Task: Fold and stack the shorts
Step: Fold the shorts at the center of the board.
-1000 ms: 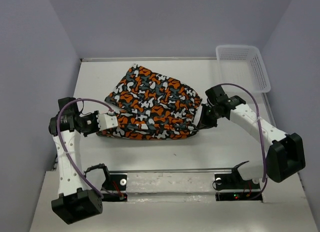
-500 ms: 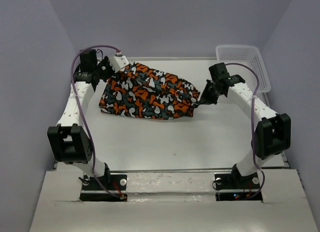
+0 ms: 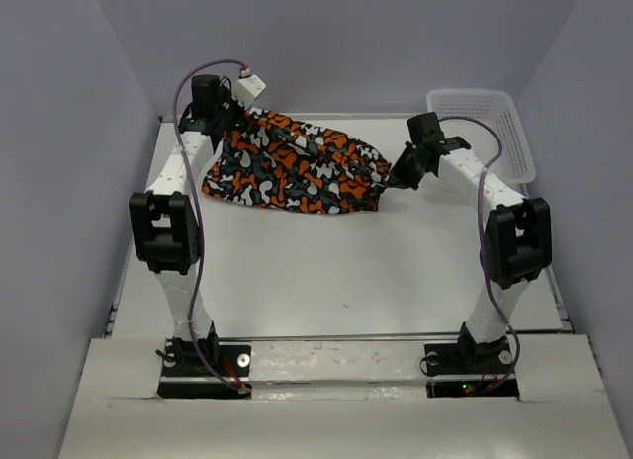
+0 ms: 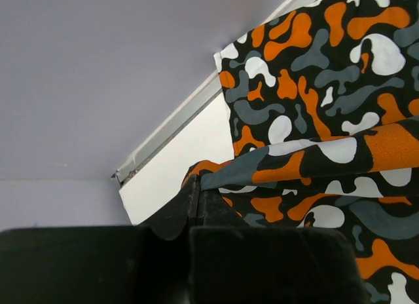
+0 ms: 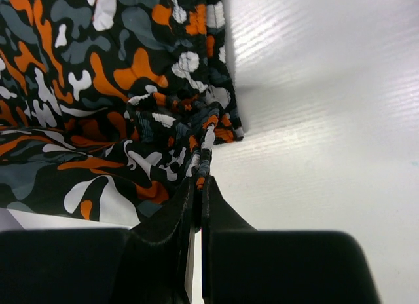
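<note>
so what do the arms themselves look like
The left arm and right arm are both white tubular links joined by chunky black joint housings. A thin purple cable loops loosely along each. The fingers are matt black, tapering towards the tips.
</note>
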Robot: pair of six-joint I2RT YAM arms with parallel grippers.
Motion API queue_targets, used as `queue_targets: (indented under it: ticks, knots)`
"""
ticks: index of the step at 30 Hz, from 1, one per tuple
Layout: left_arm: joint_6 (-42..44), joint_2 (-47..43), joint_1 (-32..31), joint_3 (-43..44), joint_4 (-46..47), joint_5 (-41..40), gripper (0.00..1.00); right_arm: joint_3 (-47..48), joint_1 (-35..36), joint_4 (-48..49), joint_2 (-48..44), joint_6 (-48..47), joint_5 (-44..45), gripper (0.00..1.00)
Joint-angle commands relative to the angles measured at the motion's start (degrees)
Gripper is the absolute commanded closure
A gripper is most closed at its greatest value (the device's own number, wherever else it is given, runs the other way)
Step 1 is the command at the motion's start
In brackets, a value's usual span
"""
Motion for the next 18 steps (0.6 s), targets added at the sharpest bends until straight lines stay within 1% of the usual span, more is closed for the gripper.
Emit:
queue_targets:
  ticks: [1,5,7,10,11,12,14,15,17,18]
  knots:
    - [-2.56,0.29,0.85,2.41,10.78,-7.76,1.0,5.36,-1.62,-0.99,1.72,0.3,4.18,0.99]
    - [-3.7,3.27,-0.21,3.46,14.66,-10.57,1.0,9.58,-1.62,-0.99,4.53,0.82,3.74,0.99]
    - [-4.41,5.82,-0.73,5.83,15.46,-11.89,1.0,11.07,-2.15,-0.99,6.02,1.53,4.35,0.99]
    - [-5.02,8.99,-1.17,8.56,15.98,-11.9,1.0,12.22,-2.77,-0.82,7.35,3.02,5.58,0.91]
    - [-5.37,9.6,-1.35,8.74,16.86,-11.9,1.0,12.75,-3.29,-0.73,7.87,3.28,5.58,0.81]
    - [-5.46,10.57,-1.79,8.83,17.3,-11.9,1.0,13.36,-3.29,-0.29,9.01,3.46,5.93,0.75]
    - [-5.99,11.62,-2.23,8.83,18.44,-11.9,1.0,16.08,-3.29,0.15,10.59,3.46,6.11,0.75]
    - [-6.25,12.67,-2.49,8.83,18.88,-11.9,1.0,17.22,-3.29,1.2,12.26,3.55,6.11,0.72]
    - [-7.22,13.91,-3.28,8.91,20.72,-14.7,1.0,19.16,-3.29,3.48,14.11,3.03,5.59,0.57]
    - [-8.79,15.39,-3.46,9.35,21.17,-16.8,0.99,22.04,-3.29,5.49,16.47,2.15,5.06,0.54]
